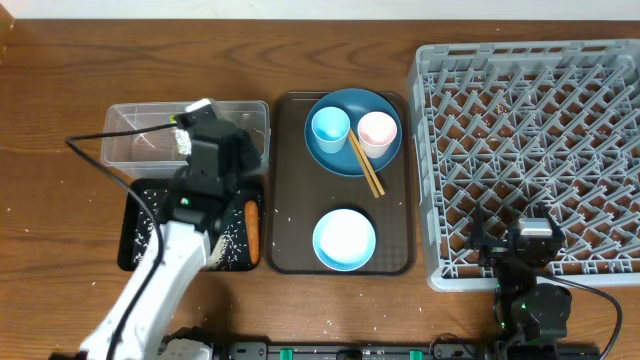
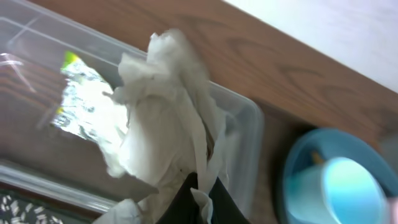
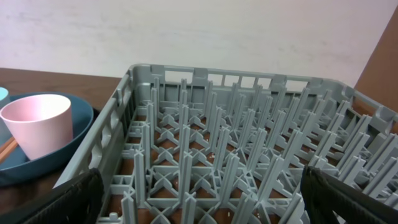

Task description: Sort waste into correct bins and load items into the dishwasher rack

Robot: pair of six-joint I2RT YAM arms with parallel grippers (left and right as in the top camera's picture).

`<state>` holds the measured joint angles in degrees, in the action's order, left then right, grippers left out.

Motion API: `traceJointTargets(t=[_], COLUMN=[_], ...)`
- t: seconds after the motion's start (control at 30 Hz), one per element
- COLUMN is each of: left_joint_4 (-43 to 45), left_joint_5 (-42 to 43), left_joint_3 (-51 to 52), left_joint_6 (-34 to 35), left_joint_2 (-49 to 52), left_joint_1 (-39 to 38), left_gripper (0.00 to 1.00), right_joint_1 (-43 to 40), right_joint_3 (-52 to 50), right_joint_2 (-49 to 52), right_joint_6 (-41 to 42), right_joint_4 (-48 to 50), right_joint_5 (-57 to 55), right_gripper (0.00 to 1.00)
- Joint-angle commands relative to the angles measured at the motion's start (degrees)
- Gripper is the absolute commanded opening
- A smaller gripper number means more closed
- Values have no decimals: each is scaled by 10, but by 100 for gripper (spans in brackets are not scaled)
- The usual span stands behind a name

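Observation:
My left gripper [image 2: 202, 200] is shut on the crumpled white tissue [image 2: 168, 118] and holds it over the right end of the clear tub [image 2: 249, 124]. The green-and-yellow wrapper [image 2: 81, 99] lies inside that tub. Overhead, the left gripper [image 1: 232, 145] covers the tub [image 1: 135, 135]. The black tray [image 1: 140, 240] holds rice grains [image 1: 235, 240] and the carrot [image 1: 252, 228]. My right gripper [image 3: 202, 193] is open and empty over the front part of the grey rack [image 3: 236, 143], which also shows overhead [image 1: 530, 120].
The brown serving tray [image 1: 290, 200] holds the dark blue dish [image 1: 352, 158] with the light blue cup [image 1: 330, 128], pink cup [image 1: 377, 132] and chopsticks [image 1: 366, 168], and the light blue bowl [image 1: 344, 240]. Stray rice grains lie on the table.

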<state>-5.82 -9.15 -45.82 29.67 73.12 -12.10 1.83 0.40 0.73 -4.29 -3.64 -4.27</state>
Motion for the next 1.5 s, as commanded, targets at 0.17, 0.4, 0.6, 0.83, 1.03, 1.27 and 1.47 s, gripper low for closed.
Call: traceJointTargets(t=[0.17,0.4,0.6,0.83,1.03,1.27,1.47], left_joint_4=[61,83,83,-3,-155,-313,-353], left_joint_5=[27,27,54,257,440,494,494], left_joint_3=[-8,-8,-8,-8,-8,-8,-8], left_joint_6=[-16,-16,-48,-43,-5,-5,-5], left_joint_2=[96,99,88,-5,-120,-217,-233], left_joint_1=[48,48,48,48,48,48,48], left_gripper=[10,38,60,65,75,84,91], right_joint_1=[-3,-4,-3,-4,-4,-3,-3], right_joint_3=[-1,-1,-1,-1,-1,-1,-1], right_joint_2=[0,0,0,0,0,0,0], right_joint_6=[-5,-5,-5,-5,-5,-5,-5], right_joint_4=[-2,-2,-2,-2,-2,-2,-2], right_joint_5=[2,2,2,2,2,2,2], right_gripper=[99,99,99,99,99,99,99])
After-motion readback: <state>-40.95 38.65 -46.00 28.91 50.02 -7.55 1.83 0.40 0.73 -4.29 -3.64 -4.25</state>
